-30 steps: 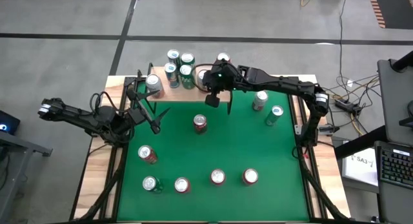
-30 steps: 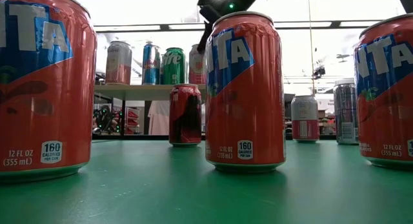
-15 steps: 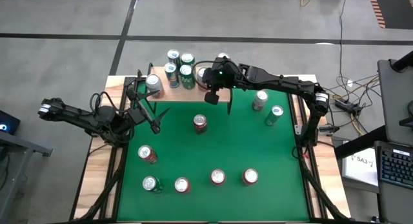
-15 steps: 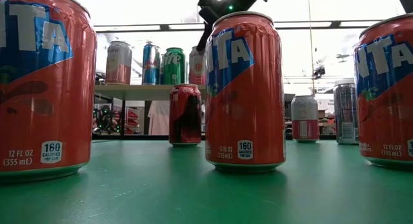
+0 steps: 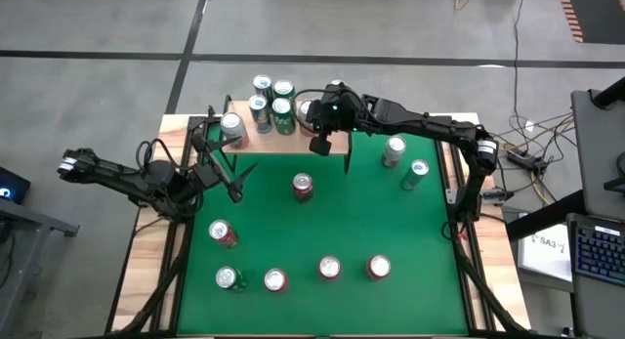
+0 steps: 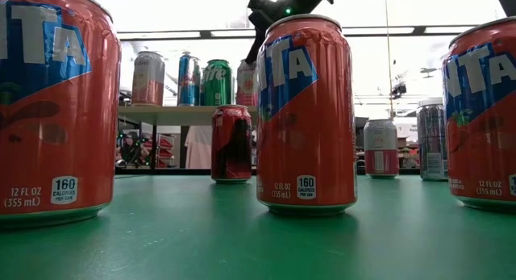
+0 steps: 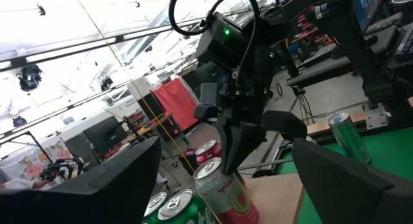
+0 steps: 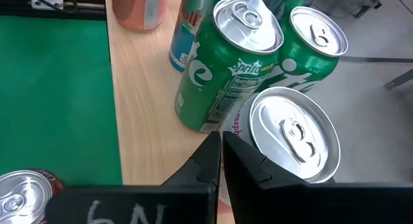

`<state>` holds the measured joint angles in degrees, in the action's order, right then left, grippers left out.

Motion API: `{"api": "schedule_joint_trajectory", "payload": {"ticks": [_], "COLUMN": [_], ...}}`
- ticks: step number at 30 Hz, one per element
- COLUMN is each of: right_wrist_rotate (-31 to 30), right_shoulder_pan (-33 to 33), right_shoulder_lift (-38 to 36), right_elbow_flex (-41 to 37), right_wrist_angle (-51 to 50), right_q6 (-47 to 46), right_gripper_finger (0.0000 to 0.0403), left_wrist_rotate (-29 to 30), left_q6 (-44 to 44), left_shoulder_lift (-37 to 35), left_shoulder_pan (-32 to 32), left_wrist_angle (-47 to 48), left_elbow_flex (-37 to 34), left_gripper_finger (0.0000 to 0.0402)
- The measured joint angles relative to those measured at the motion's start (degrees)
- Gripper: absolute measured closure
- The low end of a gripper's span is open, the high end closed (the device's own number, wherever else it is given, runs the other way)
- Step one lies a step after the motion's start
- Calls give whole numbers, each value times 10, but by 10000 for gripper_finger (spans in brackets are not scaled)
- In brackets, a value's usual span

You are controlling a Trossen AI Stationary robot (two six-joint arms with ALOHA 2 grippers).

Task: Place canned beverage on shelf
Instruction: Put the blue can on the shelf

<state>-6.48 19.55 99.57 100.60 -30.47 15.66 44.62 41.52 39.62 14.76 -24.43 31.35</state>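
The shelf (image 5: 293, 144), a light-wood board on black legs, stands at the table's far edge. Several cans stand upright on it, among them green ones (image 8: 226, 69) and a pink-and-white can (image 8: 293, 133). My right gripper (image 8: 219, 161) is shut with nothing between its fingers. It hangs over the shelf's right part, slanting down to the left, close beside the pink-and-white can (image 7: 216, 179). My left gripper (image 5: 227, 173) waits open above the table's left side, away from every can.
Several red cans stand on the green table: one in the middle (image 5: 303, 187), one at the left (image 5: 223, 233) and a row near the front edge (image 5: 329, 269). Two more cans (image 5: 395, 150) (image 5: 415, 174) stand at the far right.
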Motion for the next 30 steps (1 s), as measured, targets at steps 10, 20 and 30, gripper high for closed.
{"api": "schedule_joint_trajectory", "payload": {"ticks": [10,20,30], "right_wrist_rotate": [0,1,5], "right_shoulder_pan": [0,12,21], "right_shoulder_lift": [0,0,0], "right_elbow_flex": [-3,-5,-5], "right_wrist_angle": [26,28,41], "right_q6": [15,17,24], "right_gripper_finger": [394,394,394], "left_wrist_rotate": [0,0,0], "left_q6": [0,0,0], "left_shoulder_lift": [0,0,0], "left_shoulder_pan": [0,0,0], "left_wrist_angle": [0,0,0], "left_elbow_flex": [0,0,0], "left_gripper_finger": [68,68,68]}}
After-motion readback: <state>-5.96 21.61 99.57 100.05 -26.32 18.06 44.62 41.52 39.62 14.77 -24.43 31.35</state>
